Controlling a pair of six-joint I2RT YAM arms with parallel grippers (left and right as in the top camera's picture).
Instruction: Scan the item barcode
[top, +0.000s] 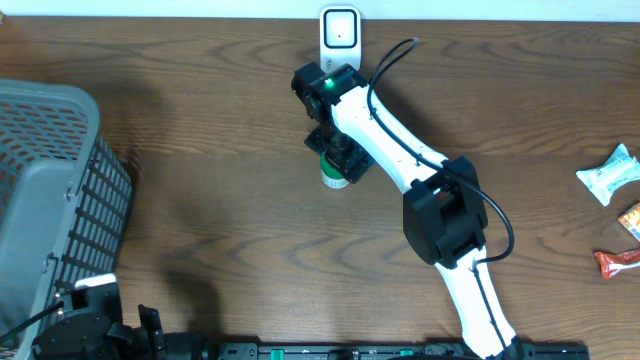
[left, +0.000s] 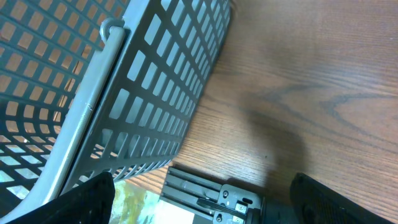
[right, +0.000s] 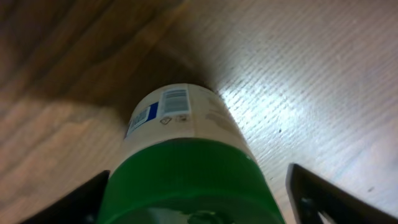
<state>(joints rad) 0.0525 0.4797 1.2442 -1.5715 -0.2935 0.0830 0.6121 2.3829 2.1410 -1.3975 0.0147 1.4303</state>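
- Overhead: bottle (top: 333, 177) stands upright on table (top: 200, 150), near white scanner (top: 340, 30), under my right jaws
- Left wrist: my left jaws are spread wide and empty, beside grey basket (left: 155, 81)
- Right wrist: my right jaws straddle the green cap (right: 186, 180), open, gap visible at one finger; barcode (right: 175, 99) faces the camera

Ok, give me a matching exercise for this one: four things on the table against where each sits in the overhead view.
Things:
1. green-capped bottle
2. grey basket
3. white scanner
4. snack packets

Places in the overhead view:
A. right edge
B. top edge, near the middle
C. left edge
D. centre of the view

Pairs: 1-D, 2-C, 3-B, 4-A
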